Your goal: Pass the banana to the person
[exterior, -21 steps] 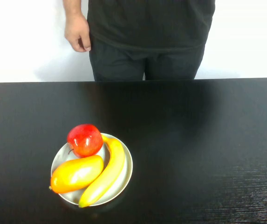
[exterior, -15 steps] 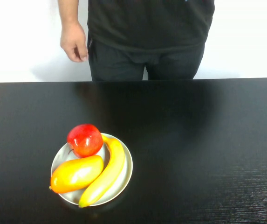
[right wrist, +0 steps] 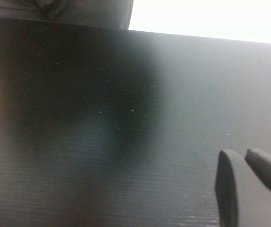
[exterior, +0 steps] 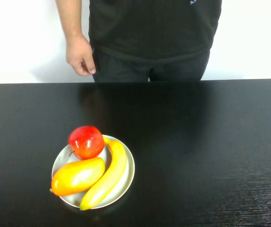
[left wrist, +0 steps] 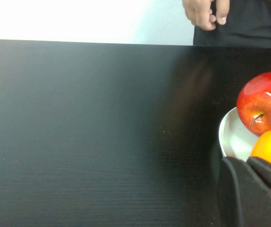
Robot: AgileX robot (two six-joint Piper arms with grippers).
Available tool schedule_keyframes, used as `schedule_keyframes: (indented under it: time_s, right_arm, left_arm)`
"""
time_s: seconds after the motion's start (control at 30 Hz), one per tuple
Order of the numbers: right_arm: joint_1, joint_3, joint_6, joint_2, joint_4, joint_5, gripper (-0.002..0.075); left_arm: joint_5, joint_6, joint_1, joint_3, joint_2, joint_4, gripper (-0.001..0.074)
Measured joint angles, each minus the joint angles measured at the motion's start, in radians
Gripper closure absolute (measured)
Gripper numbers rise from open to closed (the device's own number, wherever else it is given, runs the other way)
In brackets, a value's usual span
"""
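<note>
banana (exterior: 106,175) on plate (exterior: 128,176), touching mango (exterior: 77,176) | person (exterior: 153,38) behind worktop (exterior: 201,142) | left gripper (left wrist: 253,189) beside plate, right gripper (right wrist: 249,187) over bare worktop; jaws: both shut

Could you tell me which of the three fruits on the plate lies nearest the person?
The red apple: it sits at the plate's far edge, toward the person, with the mango and banana nearer the robot.
</note>
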Motion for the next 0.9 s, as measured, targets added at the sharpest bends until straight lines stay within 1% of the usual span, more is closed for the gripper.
schedule_keyframes:
  time_s: [0.63,0.73,0.9]
  right_arm:
    - [0.0,0.0,0.0,0.0,0.0,0.0,0.0735]
    - [0.0,0.0,0.0,0.0,0.0,0.0,0.0735]
    - [0.0,0.0,0.0,0.0,0.0,0.0,0.0735]
  left_arm:
    - [-0.015,-0.015,0.0,0.0,0.0,-0.017,0.0739]
    - [-0.058,-0.099,0.0,0.0,0.0,-0.065,0.0739]
    - [-0.205,-0.319,0.0,0.0,0.0,-0.177,0.0739]
